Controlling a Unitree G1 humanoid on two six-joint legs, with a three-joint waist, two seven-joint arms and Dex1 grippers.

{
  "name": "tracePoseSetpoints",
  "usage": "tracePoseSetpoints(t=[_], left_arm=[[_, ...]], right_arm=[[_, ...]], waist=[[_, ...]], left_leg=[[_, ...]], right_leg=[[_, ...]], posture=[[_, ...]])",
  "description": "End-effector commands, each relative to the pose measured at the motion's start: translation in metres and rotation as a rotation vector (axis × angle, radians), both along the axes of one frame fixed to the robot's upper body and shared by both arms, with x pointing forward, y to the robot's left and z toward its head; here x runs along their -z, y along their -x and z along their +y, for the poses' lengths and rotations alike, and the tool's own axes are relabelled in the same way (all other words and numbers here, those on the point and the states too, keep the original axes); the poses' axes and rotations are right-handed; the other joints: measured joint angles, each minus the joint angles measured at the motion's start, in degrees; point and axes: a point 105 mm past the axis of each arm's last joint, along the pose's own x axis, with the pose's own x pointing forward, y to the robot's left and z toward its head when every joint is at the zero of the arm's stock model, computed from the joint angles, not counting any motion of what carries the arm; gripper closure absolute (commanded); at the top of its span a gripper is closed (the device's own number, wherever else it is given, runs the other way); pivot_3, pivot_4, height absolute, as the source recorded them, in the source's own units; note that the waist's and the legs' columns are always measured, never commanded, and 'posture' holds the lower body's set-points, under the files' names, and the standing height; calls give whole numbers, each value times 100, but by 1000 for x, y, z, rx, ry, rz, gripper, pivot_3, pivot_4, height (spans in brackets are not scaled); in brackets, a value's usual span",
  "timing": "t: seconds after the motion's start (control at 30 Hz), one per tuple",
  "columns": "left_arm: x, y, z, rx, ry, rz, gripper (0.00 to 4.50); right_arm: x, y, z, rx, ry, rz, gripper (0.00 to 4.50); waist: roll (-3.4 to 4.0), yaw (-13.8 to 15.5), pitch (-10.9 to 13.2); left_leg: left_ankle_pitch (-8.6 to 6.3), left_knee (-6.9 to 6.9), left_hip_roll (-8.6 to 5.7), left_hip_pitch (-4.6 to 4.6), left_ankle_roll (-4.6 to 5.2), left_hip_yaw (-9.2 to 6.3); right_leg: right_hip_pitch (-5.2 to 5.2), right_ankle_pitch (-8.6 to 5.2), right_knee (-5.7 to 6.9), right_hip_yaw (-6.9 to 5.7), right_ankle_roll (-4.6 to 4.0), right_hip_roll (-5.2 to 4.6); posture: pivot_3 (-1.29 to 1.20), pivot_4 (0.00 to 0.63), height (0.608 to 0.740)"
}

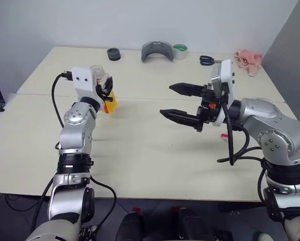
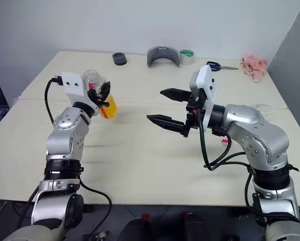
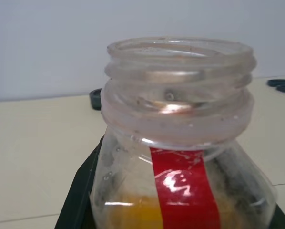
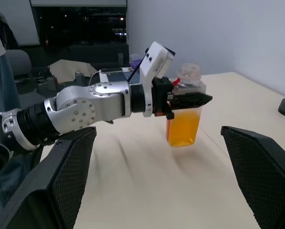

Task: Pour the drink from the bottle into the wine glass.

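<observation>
Since the left gripper (image 4: 188, 101) squeezes the open bottle (image 4: 184, 114) and the right gripper (image 1: 182, 103) gapes wide and empty, a wobble could spill the drink (image 4: 182, 128).

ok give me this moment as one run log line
left gripper: shut on bottle, upright, uncapped | drink: in bottle | right gripper: open, empty

Even, bright indoor light, soft shadows, glare on the bottle (image 3: 180, 157).
</observation>
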Motion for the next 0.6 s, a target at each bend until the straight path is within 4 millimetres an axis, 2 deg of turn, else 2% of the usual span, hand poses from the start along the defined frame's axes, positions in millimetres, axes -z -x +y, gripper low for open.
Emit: tracePoseSetpoints(t=[0.03, 0.37, 0.6], left_arm=[[-10, -2, 5, -38, 5, -57, 2631], [9, -7, 3, -49, -3, -14, 2631], [11, -6, 2, -42, -2, -10, 634]], right_arm=[[-10, 3, 2, -13, -10, -50, 24], [-10, 2, 3, 0, -15, -46, 24], [-11, 1, 3, 8, -17, -49, 0]], waist=[[0, 0, 0], [0, 0, 0], [0, -1, 0]], left_leg=[[0, 0, 0, 0, 0, 0], [0, 0, -1, -1, 0, 0], [0, 0, -1, -1, 0, 0]], right_leg=[[0, 0, 0, -1, 0, -1], [0, 0, 2, -2, 0, -1], [0, 0, 3, -3, 0, -1]], posture=[[0, 150, 740], [0, 150, 740], [0, 150, 740]])
